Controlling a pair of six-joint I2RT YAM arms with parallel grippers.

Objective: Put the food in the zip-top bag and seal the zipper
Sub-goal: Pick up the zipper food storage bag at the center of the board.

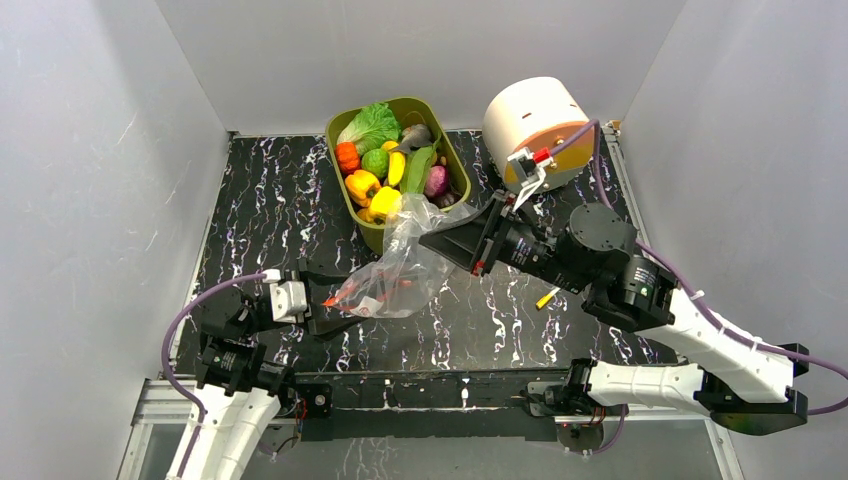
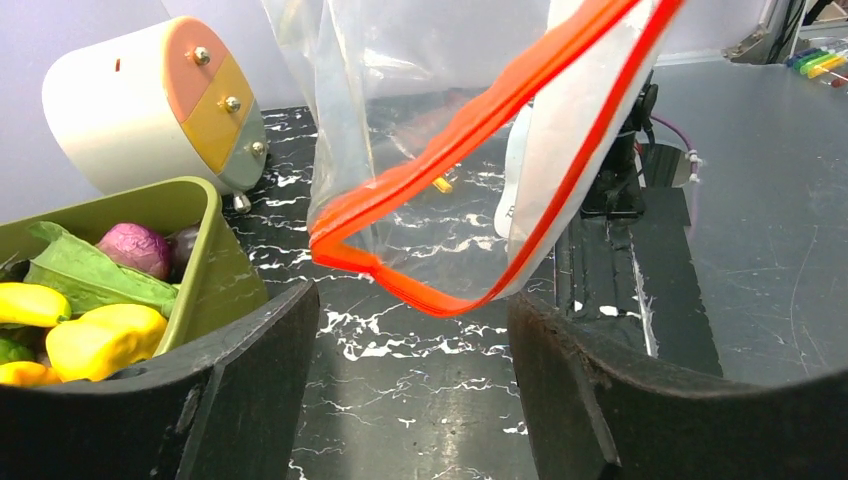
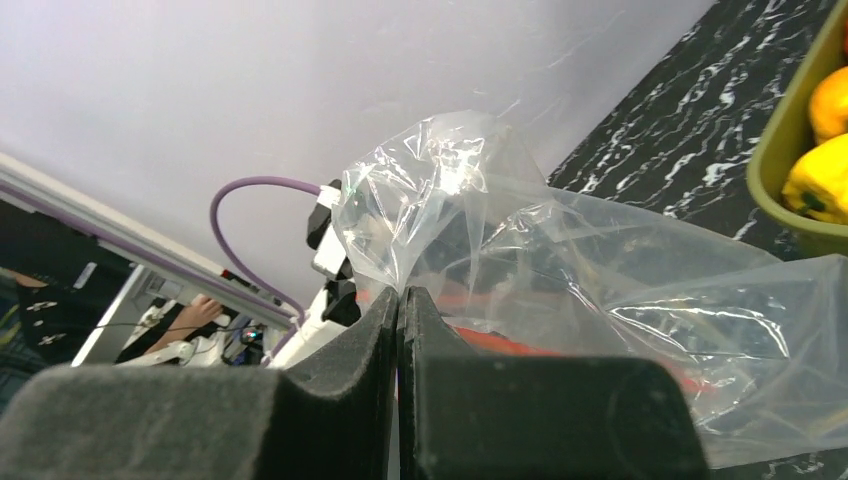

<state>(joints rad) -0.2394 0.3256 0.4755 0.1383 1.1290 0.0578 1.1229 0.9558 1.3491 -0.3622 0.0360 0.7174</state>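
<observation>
The clear zip-top bag (image 1: 405, 265) hangs over the table centre, its red-orange zipper (image 1: 352, 300) at the low left end. My right gripper (image 1: 432, 240) is shut on the bag's upper part and holds it lifted; in the right wrist view the bag (image 3: 560, 270) bunches above the closed fingertips (image 3: 385, 305). My left gripper (image 1: 322, 300) is open just in front of the bag's mouth; in the left wrist view the zipper (image 2: 450, 150) hangs partly open above and between the jaws, not gripped. The food (image 1: 385, 170), yellow peppers, cucumber, onion, lies in the olive tub.
The olive-green tub (image 1: 340, 125) stands at the back centre, also showing in the left wrist view (image 2: 215, 250). A white and orange drum (image 1: 535, 125) sits at the back right. A small yellow stick (image 1: 546, 297) lies right of the bag.
</observation>
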